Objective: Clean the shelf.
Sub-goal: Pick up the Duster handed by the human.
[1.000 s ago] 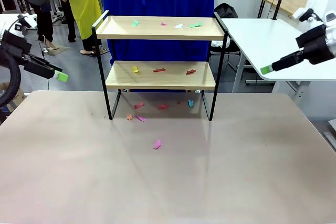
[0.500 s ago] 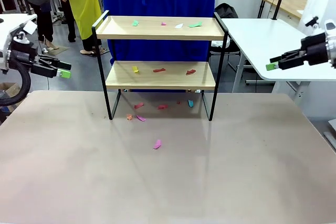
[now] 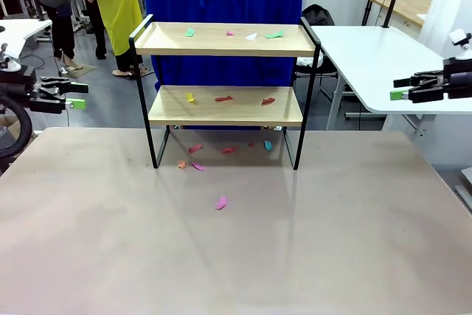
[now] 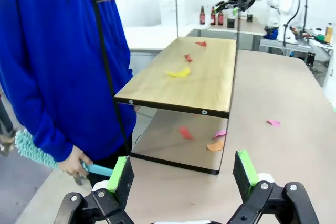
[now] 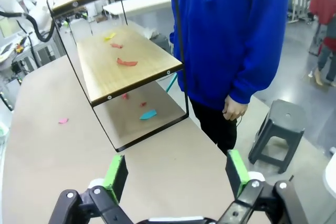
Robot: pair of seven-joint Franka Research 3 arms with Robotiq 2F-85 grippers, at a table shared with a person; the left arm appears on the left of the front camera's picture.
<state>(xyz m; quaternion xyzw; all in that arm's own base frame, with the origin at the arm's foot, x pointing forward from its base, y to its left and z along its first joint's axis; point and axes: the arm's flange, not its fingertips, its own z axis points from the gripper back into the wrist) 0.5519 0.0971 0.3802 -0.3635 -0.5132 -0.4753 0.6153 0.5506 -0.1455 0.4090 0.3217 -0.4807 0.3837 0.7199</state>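
The shelf [image 3: 225, 107] stands at the table's far middle, two light wood boards in a black frame. Coloured paper scraps [image 3: 223, 98] lie on both boards and on the table under and before it. My left gripper [image 3: 74, 95] hovers open off the table's left edge, level with the lower board. My right gripper [image 3: 398, 88] hovers open at the far right. In the left wrist view my gripper [image 4: 182, 171] faces the shelf's [image 4: 184, 77] end with nothing between its fingers. The right wrist view has my gripper [image 5: 176, 174] open toward the shelf's [image 5: 126, 66] other end.
A person in a blue top [image 4: 58, 61] stands behind the shelf, one hand [image 4: 73, 163] holding a teal duster [image 4: 26, 148]. A grey stool [image 5: 275, 129] is beside the person. A white table [image 3: 369, 57] stands at the right rear. A pink scrap [image 3: 221, 203] lies mid-table.
Both wrists have swung level and turned toward the shelf's ends. The right gripper drew off to the right, the left slightly left. Both stay open; scraps have not moved.
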